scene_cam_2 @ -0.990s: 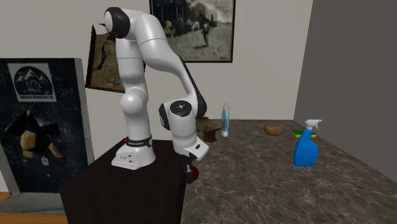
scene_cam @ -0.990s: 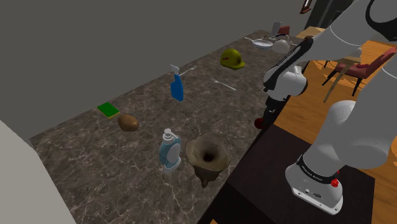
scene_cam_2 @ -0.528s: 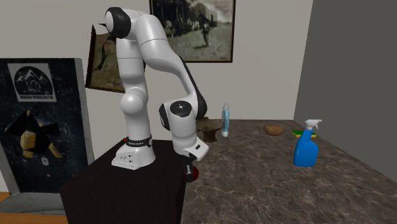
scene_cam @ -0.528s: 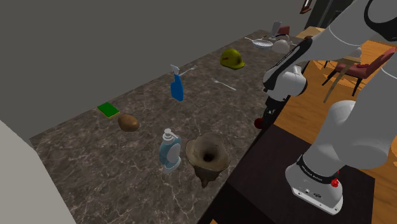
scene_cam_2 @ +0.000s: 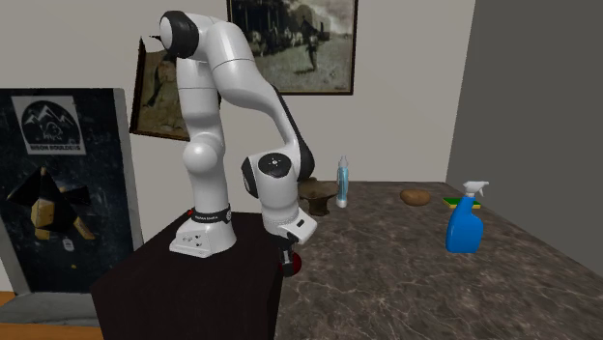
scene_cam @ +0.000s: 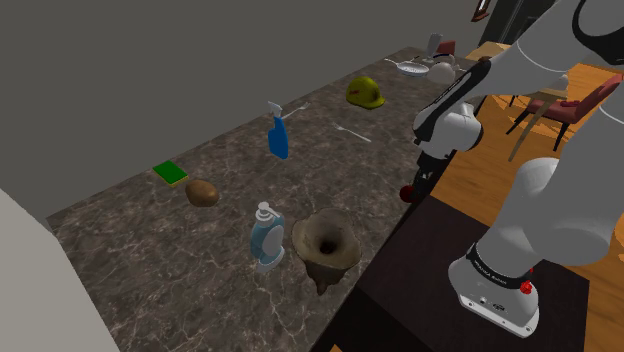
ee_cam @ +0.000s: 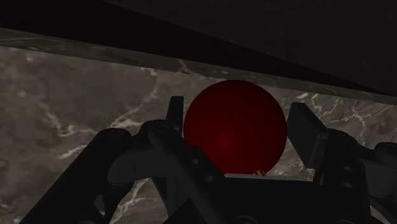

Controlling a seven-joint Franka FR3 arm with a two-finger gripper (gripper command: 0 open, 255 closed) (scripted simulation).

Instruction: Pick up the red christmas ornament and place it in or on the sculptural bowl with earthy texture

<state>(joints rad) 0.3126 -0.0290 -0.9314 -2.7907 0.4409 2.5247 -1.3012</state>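
We see the white arm point(scene_cam: 560, 50) rise from its stand point(scene_cam: 430, 300), fold over at the elbow and drop its forearm steeply. The wrist points almost straight down at the near edge of the dark marbled counter point(scene_cam: 140, 260), just beside the stand's corner. The black gripper point(scene_cam: 412, 190) sits low at the counter there, and its fingers point(ee_cam: 307, 130) clasp the red ornament point(ee_cam: 234, 124) from both sides. The ball sits between them against the veined stone. In the second exterior view the ornament point(scene_cam_2: 294, 264) shows as a red spot under the hand. The rough brown bowl point(scene_cam: 325, 245) stands well apart, to the shoulder view's left and nearer that camera, just beside a clear soap bottle point(scene_cam: 266, 237).
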